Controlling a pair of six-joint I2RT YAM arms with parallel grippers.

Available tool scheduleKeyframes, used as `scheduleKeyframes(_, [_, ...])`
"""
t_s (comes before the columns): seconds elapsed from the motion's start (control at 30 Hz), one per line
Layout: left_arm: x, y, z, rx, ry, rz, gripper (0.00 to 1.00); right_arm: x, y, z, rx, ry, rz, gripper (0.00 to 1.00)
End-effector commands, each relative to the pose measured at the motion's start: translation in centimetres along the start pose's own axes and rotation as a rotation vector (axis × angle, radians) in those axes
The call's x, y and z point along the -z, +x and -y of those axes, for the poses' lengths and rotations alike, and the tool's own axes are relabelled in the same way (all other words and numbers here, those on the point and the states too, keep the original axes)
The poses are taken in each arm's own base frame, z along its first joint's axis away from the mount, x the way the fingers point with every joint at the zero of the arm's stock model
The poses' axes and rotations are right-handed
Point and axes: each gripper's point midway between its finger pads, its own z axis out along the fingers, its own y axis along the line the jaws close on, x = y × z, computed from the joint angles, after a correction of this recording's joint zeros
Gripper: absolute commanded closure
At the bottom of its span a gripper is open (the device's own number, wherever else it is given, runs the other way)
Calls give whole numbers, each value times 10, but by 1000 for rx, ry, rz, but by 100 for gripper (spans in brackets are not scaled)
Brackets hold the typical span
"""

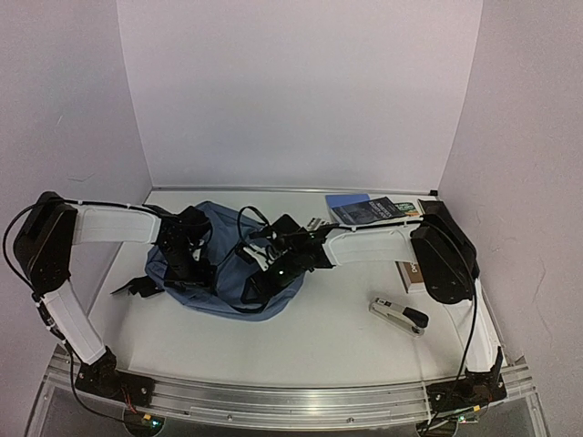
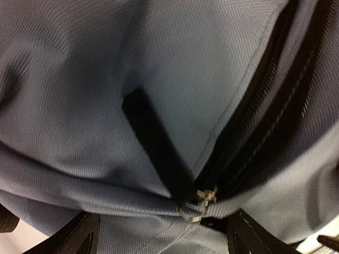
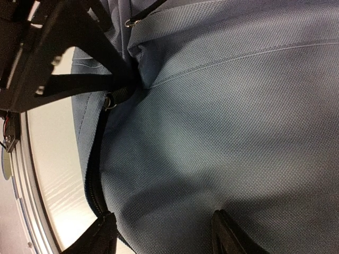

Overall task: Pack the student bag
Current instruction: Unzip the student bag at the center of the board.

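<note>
I see the student bag [image 1: 223, 300] slumped on the white table [image 1: 319, 341], left of centre in the top view, with both arms reaching in over it. My left gripper [image 1: 187, 259] sits on the bag's left part and my right gripper [image 1: 273, 273] on its right part.

In the left wrist view the left gripper [image 2: 161, 219] is released. Its fingers [image 2: 85, 235] stand wide apart at the bottom edge, with blue fabric and a small metal zipper ring [image 2: 190, 211] between them. A black zipper [image 2: 275, 106] runs up to the upper right.

In the right wrist view the right gripper [image 3: 164, 217] is also released, its fingertips spread over plain blue fabric. I cannot tell whether they touch it. A zipper line [image 3: 95, 169] runs down the left side.

At the right of the top view lie a stapler [image 1: 398, 316] and, further back, a dark blue booklet [image 1: 364, 209].
</note>
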Motion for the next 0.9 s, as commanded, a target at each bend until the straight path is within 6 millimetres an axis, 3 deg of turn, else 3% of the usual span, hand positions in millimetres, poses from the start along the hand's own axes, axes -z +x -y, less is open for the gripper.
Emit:
scheduleKeyframes(0.0, [6, -32, 6, -22, -36, 87, 19, 12, -2, -8, 4, 12, 20, 39])
scheduleKeyframes(0.3, [26, -60, 10, -62, -101, 182, 28, 12, 4, -5, 6, 21, 20, 38])
scheduleKeyframes(0.6, [3, -65, 17, -98, -97, 136, 32, 15, -2, -8, 26, 31, 37, 34])
scheduleKeyframes(0.73, [0, -64, 18, -94, -89, 135, 53, 9, 9, -7, 47, 62, 17, 34])
scheduleKeyframes(0.87, [28, -75, 25, -55, 4, 215, 86, -2, 23, 1, 80, 123, -2, 29])
